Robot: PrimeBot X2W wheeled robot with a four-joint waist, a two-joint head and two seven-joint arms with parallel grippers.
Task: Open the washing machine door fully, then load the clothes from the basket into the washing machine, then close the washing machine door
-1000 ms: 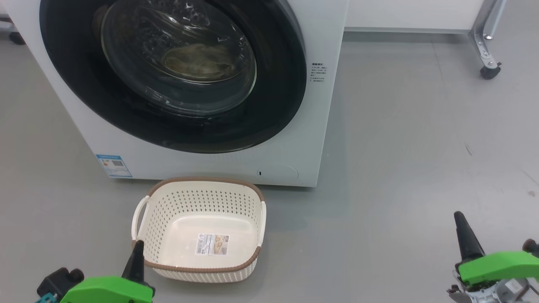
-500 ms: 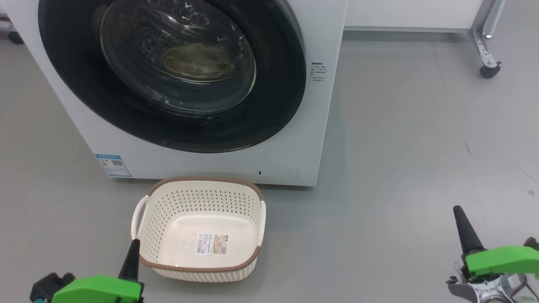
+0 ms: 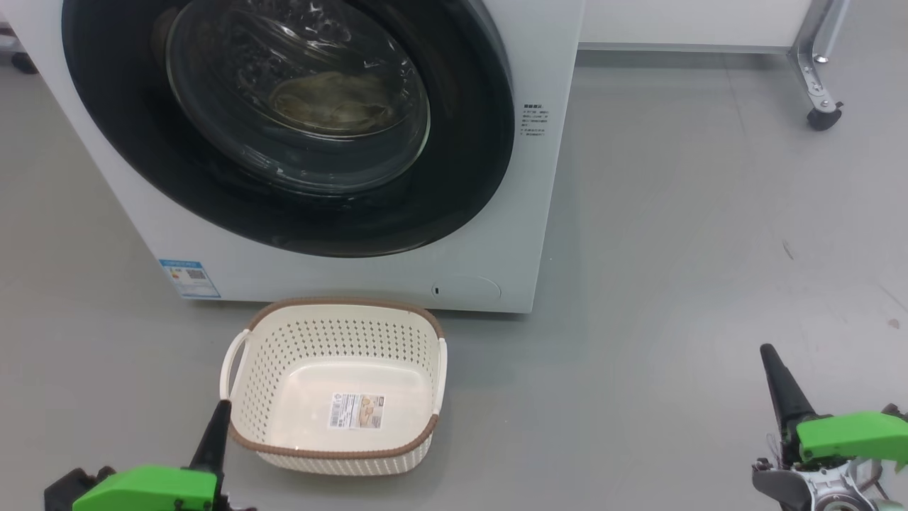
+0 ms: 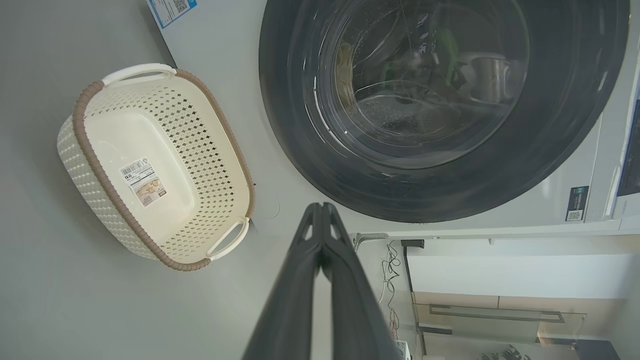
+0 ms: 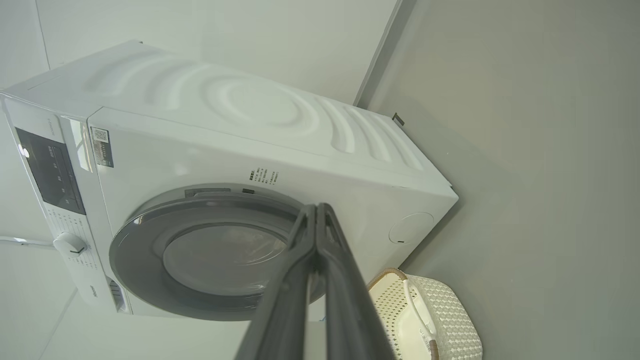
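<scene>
Head view: the washing machine (image 3: 539, 213) fills the upper left, the washing machine door (image 3: 461, 177) sits flush in its front, closed. The clothes (image 3: 333, 103) show as a pale yellowish heap behind the glass bowl, inside the drum. The basket (image 3: 340, 304) stands on the grey floor (image 3: 674, 284) just in front of the machine, upright, bare bottom showing its label (image 3: 357, 411). Left gripper (image 3: 221, 411) at lower left, clenched, tip just beside the basket's near left corner, grasping nothing. Right gripper (image 3: 770, 358) at lower right, clenched too, empty, well apart from basket and machine. A caster wheel (image 3: 823, 117) sits at upper right. Left wrist view: fingers (image 4: 300, 280) pressed together, tips meeting in front of the door's black rim; basket off to one side, apart from them, touching nothing. Right wrist view: fingers (image 5: 345, 300) pressed together, pointing at the closed door; control panel (image 5: 50, 170) and knob (image 5: 69, 243) on the machine's front, basket partly visible beside the machine's lower corner.
</scene>
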